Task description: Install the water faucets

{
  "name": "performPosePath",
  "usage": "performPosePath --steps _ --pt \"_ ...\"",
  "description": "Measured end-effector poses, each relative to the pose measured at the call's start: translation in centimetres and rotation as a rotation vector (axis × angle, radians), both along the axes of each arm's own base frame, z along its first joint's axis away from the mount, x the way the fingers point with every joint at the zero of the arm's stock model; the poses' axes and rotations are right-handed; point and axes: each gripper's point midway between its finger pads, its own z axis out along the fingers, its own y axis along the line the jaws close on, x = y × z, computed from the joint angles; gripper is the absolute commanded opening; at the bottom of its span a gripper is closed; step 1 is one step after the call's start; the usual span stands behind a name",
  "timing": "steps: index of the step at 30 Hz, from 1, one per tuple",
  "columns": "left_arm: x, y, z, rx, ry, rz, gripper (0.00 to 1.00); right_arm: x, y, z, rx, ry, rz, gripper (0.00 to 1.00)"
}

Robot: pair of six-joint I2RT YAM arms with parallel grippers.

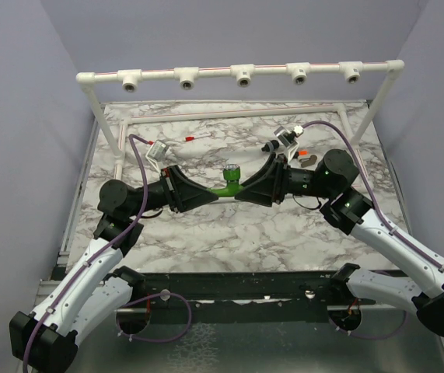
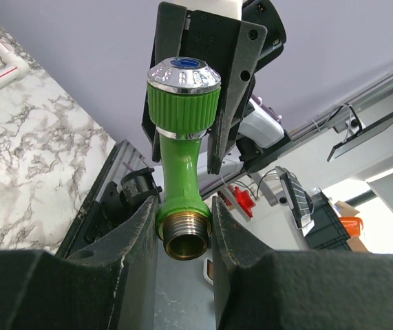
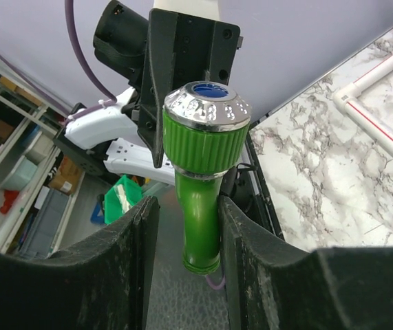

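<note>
One of the water faucets (image 1: 228,180), bright green with a ribbed knob and a chrome cap, hangs above the middle of the marble table between both grippers. My left gripper (image 1: 212,197) is shut on its brass threaded end (image 2: 184,240), knob (image 2: 183,93) pointing up and away. In the left wrist view the left gripper (image 2: 184,230) pinches the green collar on both sides. My right gripper (image 1: 242,190) faces it from the right. In the right wrist view the right gripper (image 3: 186,213) straddles the green spout (image 3: 203,213); the right finger touches it and a gap shows at the left finger.
A white pipe frame (image 1: 241,74) with several T-sockets stands across the back of the table (image 1: 229,241). Small loose parts lie behind the grippers: a red-and-white piece (image 1: 193,137) and an orange one (image 1: 303,153). Purple walls close in both sides.
</note>
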Motion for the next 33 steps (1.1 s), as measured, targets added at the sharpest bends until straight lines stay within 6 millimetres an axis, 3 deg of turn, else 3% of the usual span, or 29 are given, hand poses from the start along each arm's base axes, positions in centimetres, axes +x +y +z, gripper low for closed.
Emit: performPosePath --steps 6,8,10,18,21,25,27,30,33 --pt "0.0 0.0 0.1 -0.002 -0.004 0.000 0.00 0.2 0.1 -0.4 -0.007 0.015 0.000 0.30" --pt "0.0 0.0 0.1 -0.003 -0.006 -0.001 0.00 0.2 0.1 -0.5 -0.008 0.017 0.000 0.21" --pt "-0.1 0.0 0.1 -0.004 -0.004 -0.004 0.00 0.2 0.1 -0.5 -0.007 0.015 0.002 0.03" --pt "-0.2 0.0 0.3 -0.010 -0.008 -0.008 0.02 0.0 0.1 -0.5 -0.005 0.011 0.007 0.01" --pt "-0.1 0.0 0.3 -0.010 -0.009 -0.008 0.15 0.0 0.0 -0.4 -0.003 0.008 0.006 0.00" --pt "-0.1 0.0 0.3 -0.011 -0.005 -0.009 0.52 0.1 -0.1 -0.4 -0.003 0.001 -0.006 0.01" --pt "0.0 -0.1 0.3 -0.011 0.000 -0.008 0.66 0.1 -0.2 -0.4 -0.005 -0.004 -0.013 0.00" --pt "0.2 -0.1 0.1 -0.006 0.007 -0.006 0.78 0.0 -0.6 -0.3 -0.013 -0.012 -0.031 0.01" --pt "0.5 -0.3 -0.4 0.007 0.017 -0.003 0.81 0.0 -1.1 -0.1 -0.027 -0.024 -0.060 0.00"
